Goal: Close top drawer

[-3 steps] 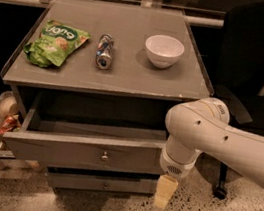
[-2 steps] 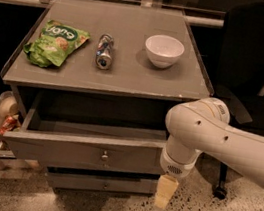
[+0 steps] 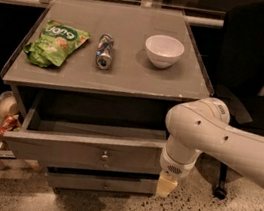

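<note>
Open top drawer (image 3: 63, 147) (knob centred), hand (image 3: 166, 186) low beside its right end

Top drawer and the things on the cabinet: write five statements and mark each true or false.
1. The top drawer is pulled out. True.
2. The gripper holds the knob. False: it hangs low by the drawer front's right end, away from the knob.
3. The can stands upright. False: it lies on its side.
4. The white bowl is on the cabinet top. True.
5. The green bag lies in the drawer. False: it is on the cabinet top, beside the can.
</note>
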`<state>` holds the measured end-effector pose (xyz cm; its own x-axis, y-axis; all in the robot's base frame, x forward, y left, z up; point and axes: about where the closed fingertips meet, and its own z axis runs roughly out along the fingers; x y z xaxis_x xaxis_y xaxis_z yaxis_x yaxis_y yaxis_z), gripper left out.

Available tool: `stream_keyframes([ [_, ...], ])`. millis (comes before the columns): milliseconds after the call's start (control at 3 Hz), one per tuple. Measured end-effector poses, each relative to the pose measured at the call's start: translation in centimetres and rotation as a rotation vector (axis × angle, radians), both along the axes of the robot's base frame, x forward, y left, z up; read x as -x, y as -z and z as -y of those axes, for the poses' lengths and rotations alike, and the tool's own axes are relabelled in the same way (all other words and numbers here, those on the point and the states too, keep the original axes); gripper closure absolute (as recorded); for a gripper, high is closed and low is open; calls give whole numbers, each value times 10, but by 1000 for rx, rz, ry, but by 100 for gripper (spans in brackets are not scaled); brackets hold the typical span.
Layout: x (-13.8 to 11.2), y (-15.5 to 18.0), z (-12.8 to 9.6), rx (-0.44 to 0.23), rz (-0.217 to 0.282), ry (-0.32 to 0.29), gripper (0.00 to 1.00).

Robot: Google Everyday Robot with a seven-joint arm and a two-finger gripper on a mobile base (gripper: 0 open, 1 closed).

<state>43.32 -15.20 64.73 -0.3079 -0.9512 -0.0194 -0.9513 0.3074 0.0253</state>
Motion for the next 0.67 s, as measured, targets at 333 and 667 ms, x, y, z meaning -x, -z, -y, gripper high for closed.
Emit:
stream_keyframes([
  [333, -1, 0, -1, 3, 4, -3, 65],
  [667, -15, 9, -8, -10, 32, -11, 88],
])
